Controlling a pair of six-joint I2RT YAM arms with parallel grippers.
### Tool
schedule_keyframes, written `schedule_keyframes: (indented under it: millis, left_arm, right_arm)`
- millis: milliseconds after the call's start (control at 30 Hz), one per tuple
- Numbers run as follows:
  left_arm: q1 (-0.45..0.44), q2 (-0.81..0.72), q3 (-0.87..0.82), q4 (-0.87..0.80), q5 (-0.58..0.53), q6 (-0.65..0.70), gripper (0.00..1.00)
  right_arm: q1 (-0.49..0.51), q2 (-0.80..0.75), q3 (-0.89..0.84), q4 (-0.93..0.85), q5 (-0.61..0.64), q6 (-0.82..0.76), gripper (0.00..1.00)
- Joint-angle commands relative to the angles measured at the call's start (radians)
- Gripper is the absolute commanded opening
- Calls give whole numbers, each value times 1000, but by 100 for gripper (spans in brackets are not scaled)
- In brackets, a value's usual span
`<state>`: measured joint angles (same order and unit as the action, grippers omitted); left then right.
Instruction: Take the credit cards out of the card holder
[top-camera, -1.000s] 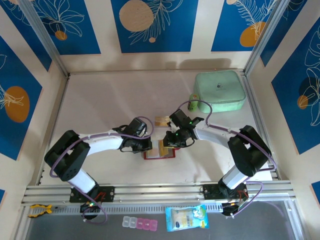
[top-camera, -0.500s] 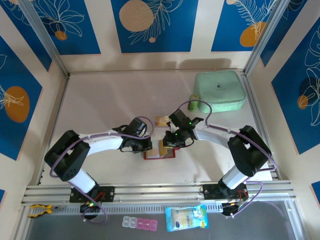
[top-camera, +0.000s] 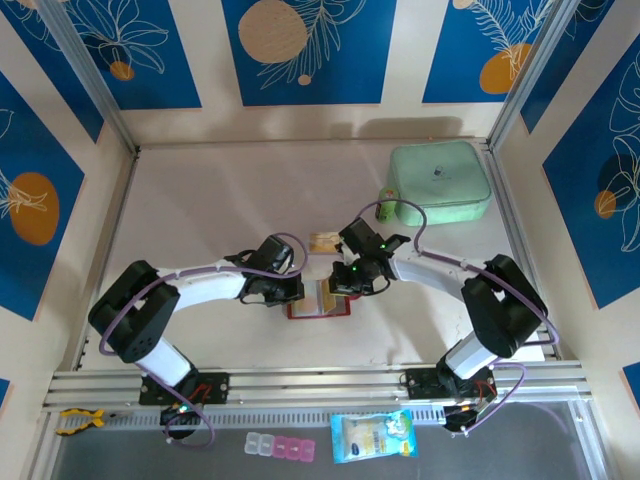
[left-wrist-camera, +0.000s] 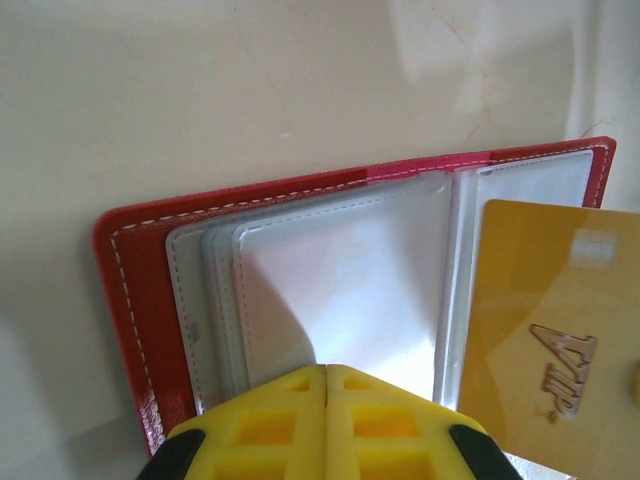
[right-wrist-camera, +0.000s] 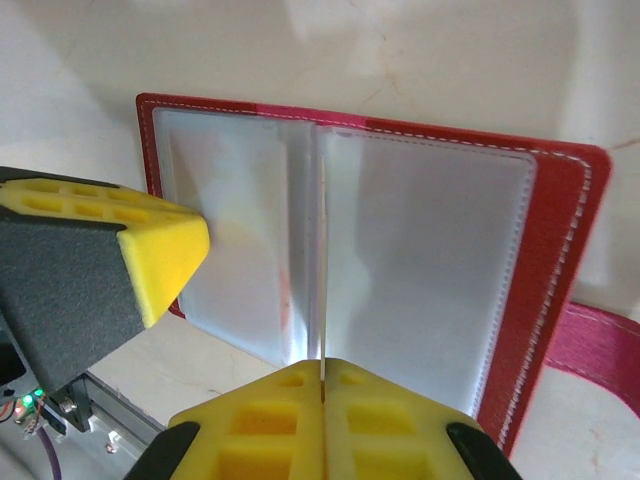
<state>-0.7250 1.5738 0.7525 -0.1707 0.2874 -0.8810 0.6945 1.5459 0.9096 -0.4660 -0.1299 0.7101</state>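
Observation:
The red card holder (top-camera: 318, 315) lies open on the table between both arms, its pale clear sleeves (left-wrist-camera: 340, 270) facing up. My left gripper (left-wrist-camera: 326, 370) is shut, its yellow tips pressing on the left sleeves of the card holder (left-wrist-camera: 130, 300). My right gripper (right-wrist-camera: 323, 385) is shut on a thin card seen edge-on (right-wrist-camera: 323, 290) over the card holder (right-wrist-camera: 560, 300). In the left wrist view that orange-yellow credit card (left-wrist-camera: 540, 330), marked VIP, stands over the right sleeve. Another yellow card (top-camera: 323, 241) lies flat on the table just beyond the holder.
A mint-green case (top-camera: 440, 180) sits at the back right with a small green item (top-camera: 386, 197) at its left corner. The holder's snap tab (right-wrist-camera: 600, 345) sticks out to one side. Metal rails run along the near edge (top-camera: 320, 385).
My right jaws have closed on the card's edge. Both arms and the card holder have barely moved.

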Motion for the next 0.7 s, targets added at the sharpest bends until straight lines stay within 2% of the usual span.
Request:
schedule_keyframes:
  millis: [0, 133, 300, 467, 600, 667]
  left_arm:
    - [-7, -17, -16, -40, -16, 6, 6]
    - [-6, -21, -24, -35, -14, 2, 7]
    - [-5, -36, -24, -35, -17, 2, 9]
    - [-4, -59, -20, -33, -30, 16, 19]
    - [2, -76, -7, -48, -40, 24, 21]
    - [4, -87, -1, -69, -52, 30, 22]
  right_arm:
    - [0, -39, 49, -73, 33, -52, 6]
    - [-25, -44, 77, -111, 43, -107, 6]
    - [-42, -44, 134, -161, 50, -273, 5]
    - [-59, -33, 184, -198, 88, -543, 5]
    - [-73, 11, 255, -264, 120, -775, 5]
    - [-81, 46, 304, -310, 147, -897, 2]
